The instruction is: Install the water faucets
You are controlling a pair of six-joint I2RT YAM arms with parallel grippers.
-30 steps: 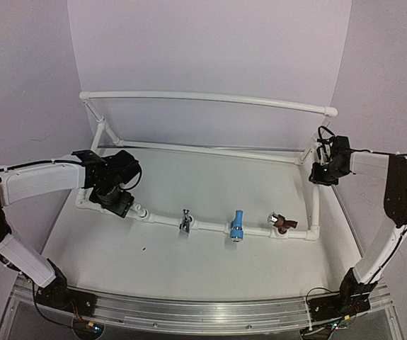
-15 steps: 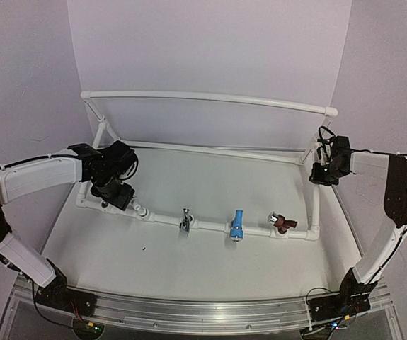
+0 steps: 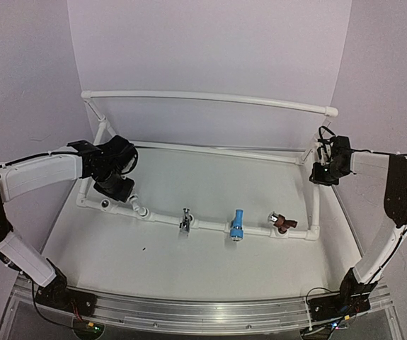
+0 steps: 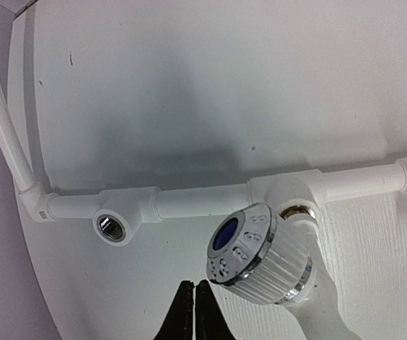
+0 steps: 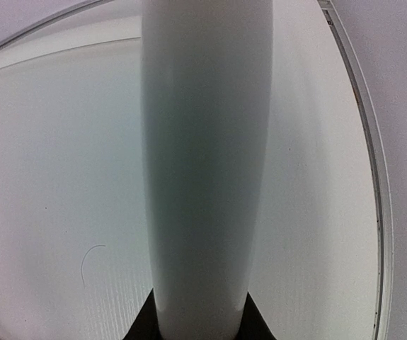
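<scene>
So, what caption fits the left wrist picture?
Shut left gripper beside white faucet on pipe frame; neighbouring socket empty.

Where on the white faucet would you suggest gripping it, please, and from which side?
Probably the ribbed knob of the white faucet, jaws across the ribs, coming from its blue-capped free end: the brass thread already sits in the pipe socket.

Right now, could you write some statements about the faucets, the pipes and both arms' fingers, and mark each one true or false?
1. The left fingers are shut on the white plastic faucet. False: they are shut on nothing, beside it.
2. The right fingers clamp a white pipe. True.
3. The light blue faucet lies loose, not installed. False: it sits on the front pipe, between the chrome faucet and the reddish-brown faucet.
4. The threaded socket left of the white plastic faucet is empty. True.
</scene>
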